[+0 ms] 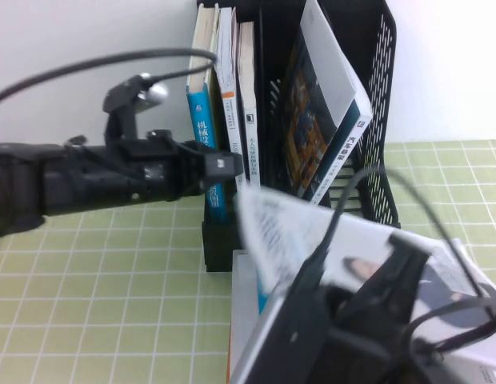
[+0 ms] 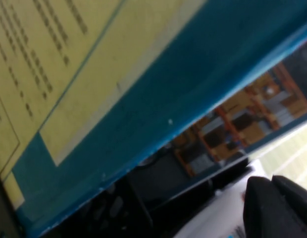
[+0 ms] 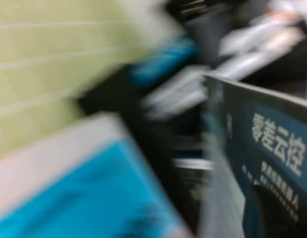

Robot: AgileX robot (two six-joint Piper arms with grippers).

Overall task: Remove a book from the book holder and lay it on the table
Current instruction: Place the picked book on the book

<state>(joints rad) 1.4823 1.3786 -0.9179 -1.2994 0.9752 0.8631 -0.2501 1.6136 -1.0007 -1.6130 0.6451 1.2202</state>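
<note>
near the front of the tabletop (image 1: 88, 288) the right gripper (image 1: 368, 312), fingers closed on the book (image 1: 312, 232), carries it tilted, clear of the book holder (image 1: 376, 120). lower it slowly until flat, then let go. the left gripper (image 1: 220, 164) moves in front of the holder; i cannot tell about its fingers.

Robot lab or test bench, not a home. Plain white wall (image 1: 72, 32) at 12 o'clock, worktop (image 1: 96, 280) under a green grid cloth, one black file rack (image 1: 376, 96) of books as a staged prop, two black robot arms (image 1: 64, 180) with loose cables (image 1: 64, 72) trailing across.
</note>
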